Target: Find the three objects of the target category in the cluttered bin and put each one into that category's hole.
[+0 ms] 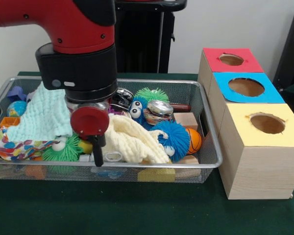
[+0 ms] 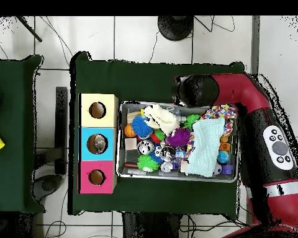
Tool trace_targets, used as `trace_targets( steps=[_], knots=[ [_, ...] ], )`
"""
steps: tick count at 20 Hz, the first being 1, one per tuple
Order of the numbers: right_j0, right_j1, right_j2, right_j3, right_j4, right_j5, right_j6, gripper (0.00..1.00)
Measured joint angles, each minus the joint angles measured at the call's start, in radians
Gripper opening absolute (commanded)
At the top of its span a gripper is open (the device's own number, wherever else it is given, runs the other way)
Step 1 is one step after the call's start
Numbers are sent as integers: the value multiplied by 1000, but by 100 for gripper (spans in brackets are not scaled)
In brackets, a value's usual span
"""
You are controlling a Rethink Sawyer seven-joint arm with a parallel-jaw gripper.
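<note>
Bin (image 1: 208, 122): silver wire-mesh basket on the green table, filling the left and middle of the front view, packed with toys and cloths.
Left end: a mint waffle cloth (image 1: 44, 117) draped over a multicoloured spotted cloth (image 1: 10, 144); a small orange block (image 1: 10, 121) and a blue-green ball (image 1: 17, 107) lie beside them.
Arm (image 1: 73, 34): red and black, entering from the upper left of the front view and bending down in front of the bin's left half; the overhead view shows it curving round the bin's end, with its wrist just outside the rim.
Gripper (image 1: 97, 152): hangs below the black wrist and a red round cap, low outside the bin, just in front of its near wall; whether its fingers are apart or together cannot be told.
Middle: a crumpled silver can (image 1: 159, 110) rests by a blue fuzzy ball (image 1: 174, 137) with googly eyes nearby; an orange ball (image 1: 193, 139) lies toward the right wall.
Clear bottles: none can be made out with certainty in either view.
Boxes: three wooden boxes stand just beside the bin's right side, each with a round hole, topped red (image 1: 230, 58), blue (image 1: 245, 88) and yellow (image 1: 267, 125).
</note>
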Motion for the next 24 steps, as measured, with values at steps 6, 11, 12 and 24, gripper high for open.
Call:
trace_targets(
  steps=[6, 11, 12, 24],
  knots=[
    [7, 5, -22, -18, 11, 1, 0, 100],
    [16, 12, -42, -30, 38, 16, 0, 100],
    [18, 13, -44, -31, 40, 19, 0, 100],
    [44, 14, -76, -19, 71, 38, 0, 100]
  ],
)
